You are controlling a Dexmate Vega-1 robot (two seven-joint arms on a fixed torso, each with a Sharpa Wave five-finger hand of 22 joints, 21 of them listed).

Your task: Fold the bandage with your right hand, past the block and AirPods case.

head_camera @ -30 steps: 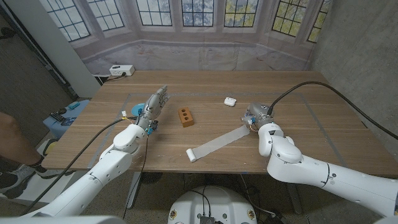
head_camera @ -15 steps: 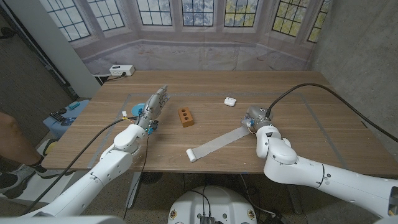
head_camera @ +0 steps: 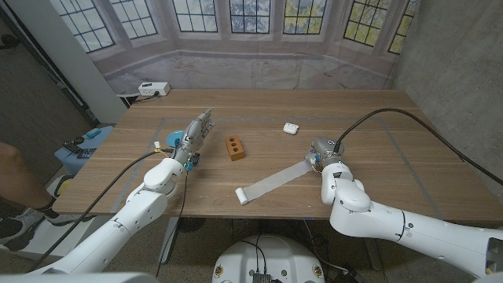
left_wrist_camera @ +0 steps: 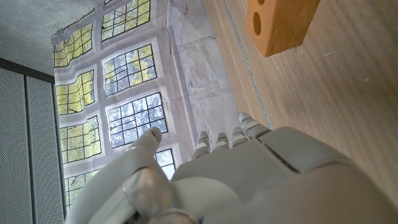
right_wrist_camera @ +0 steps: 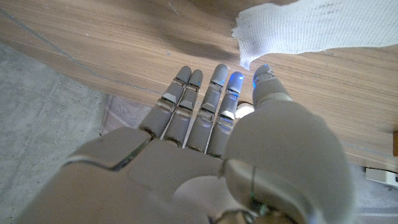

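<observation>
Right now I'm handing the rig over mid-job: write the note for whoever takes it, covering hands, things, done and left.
Left hand: open, fingers extended, holding nothing, beside the orange wooden block with three holes.
Right hand: part open, fingers partly bent, at the far end of the long white gauze bandage; no grip visible in the right wrist view.
The bandage lies unrolled diagonally on the wooden table, with a small roll at its near end. The small white AirPods case sits beyond it, apart.
Done: the right hand is at the bandage end.
Left: grip that end, then fold.
</observation>
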